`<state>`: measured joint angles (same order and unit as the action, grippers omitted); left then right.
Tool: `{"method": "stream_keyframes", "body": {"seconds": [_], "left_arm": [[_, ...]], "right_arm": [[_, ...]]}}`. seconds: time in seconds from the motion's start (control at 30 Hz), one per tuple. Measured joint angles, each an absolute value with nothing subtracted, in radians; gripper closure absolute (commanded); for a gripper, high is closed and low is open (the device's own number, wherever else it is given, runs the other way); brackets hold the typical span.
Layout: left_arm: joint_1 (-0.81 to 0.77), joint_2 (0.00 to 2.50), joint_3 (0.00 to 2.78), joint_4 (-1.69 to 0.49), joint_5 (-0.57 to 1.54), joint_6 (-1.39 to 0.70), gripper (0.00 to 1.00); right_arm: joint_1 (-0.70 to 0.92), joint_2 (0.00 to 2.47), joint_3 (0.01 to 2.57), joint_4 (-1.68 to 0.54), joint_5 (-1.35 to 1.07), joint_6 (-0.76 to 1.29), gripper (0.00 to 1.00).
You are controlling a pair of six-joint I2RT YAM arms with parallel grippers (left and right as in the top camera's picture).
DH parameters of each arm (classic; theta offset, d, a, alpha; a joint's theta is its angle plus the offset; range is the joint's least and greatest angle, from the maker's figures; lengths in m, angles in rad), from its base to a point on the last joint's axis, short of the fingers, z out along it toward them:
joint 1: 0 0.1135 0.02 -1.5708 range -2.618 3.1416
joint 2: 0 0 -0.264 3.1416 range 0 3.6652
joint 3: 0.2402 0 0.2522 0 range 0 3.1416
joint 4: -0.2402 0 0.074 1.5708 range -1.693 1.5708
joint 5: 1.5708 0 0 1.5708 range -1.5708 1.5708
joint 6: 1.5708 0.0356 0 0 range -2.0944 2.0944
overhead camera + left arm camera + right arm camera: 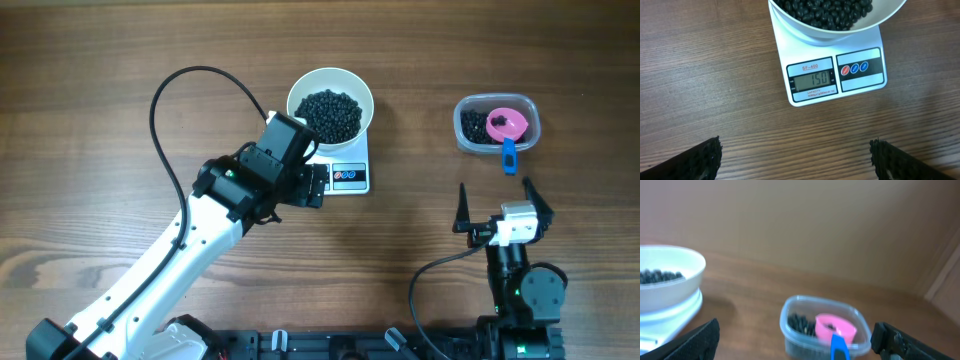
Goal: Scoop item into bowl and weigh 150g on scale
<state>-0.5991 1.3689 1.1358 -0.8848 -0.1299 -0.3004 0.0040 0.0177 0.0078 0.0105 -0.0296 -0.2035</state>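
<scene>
Both tools stand wide open and empty, the left tool [796, 159] hovering just before the scale [860, 80], the right tool [496, 195] near the clear tub [468, 138] holding a pink scoop [507, 124]. Black beans [330, 113] fill the white bowl [296, 93] sitting on the scale; its display [812, 78] reads 150.

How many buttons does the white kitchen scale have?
3, on the white rectangular digital scale, in a row right of its grey display: left red button, middle blue button, right blue button.
</scene>
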Motion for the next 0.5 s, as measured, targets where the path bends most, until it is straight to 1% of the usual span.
{"method": "stream_keyframes", "body": {"seconds": [0.33,0.5], "left_arm": [[-0.599,1.369,1.136,-0.885,-0.13,-0.3,0.0],[-0.599,1.369,1.136,-0.885,-0.13,-0.3,0.0]], "right_arm": [[-0.003,0.017,0.007,-0.004,-0.044,-0.202,0.0],[-0.003,0.017,0.007,-0.004,-0.044,-0.135,0.0]]}}
